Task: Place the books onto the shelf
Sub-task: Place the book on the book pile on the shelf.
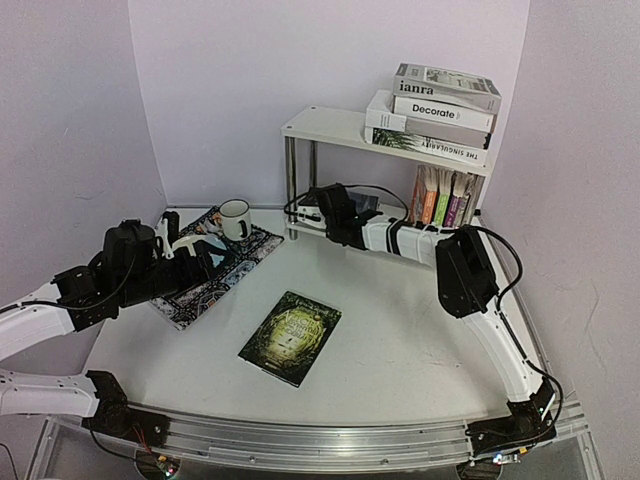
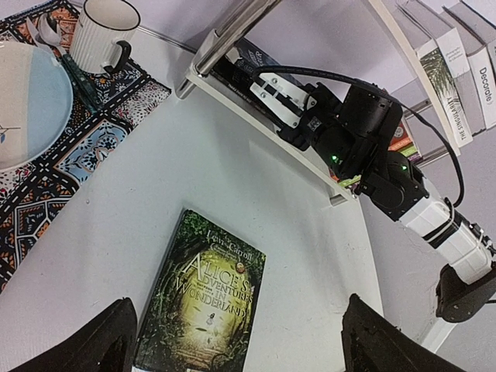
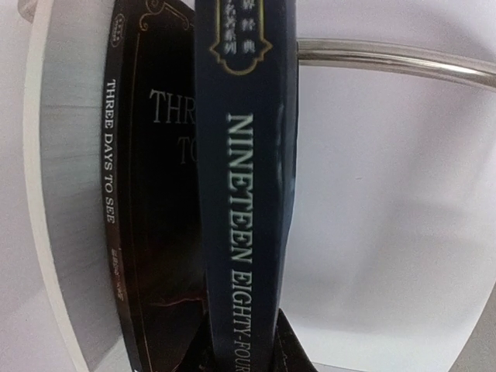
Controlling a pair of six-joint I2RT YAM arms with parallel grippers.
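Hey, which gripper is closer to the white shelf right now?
Right. The right gripper reaches into the lower tier of the shelf, holding Nineteen Eighty-Four; the left gripper hangs open over the patterned mat, away from the shelf.

Shelf (image 1: pixel 335 128) — white, two-tier, chrome-legged. Dark-blue Nineteen Eighty-Four (image 3: pixel 246 194) is clamped in the right claw (image 3: pixel 246 353), pressed against black Three Days to See (image 3: pixel 116 232) at the lower tier. Green Alice paperback (image 2: pixel 203 302) is laid flat beneath the wide-spread left claw (image 2: pixel 240 337) — untouched.
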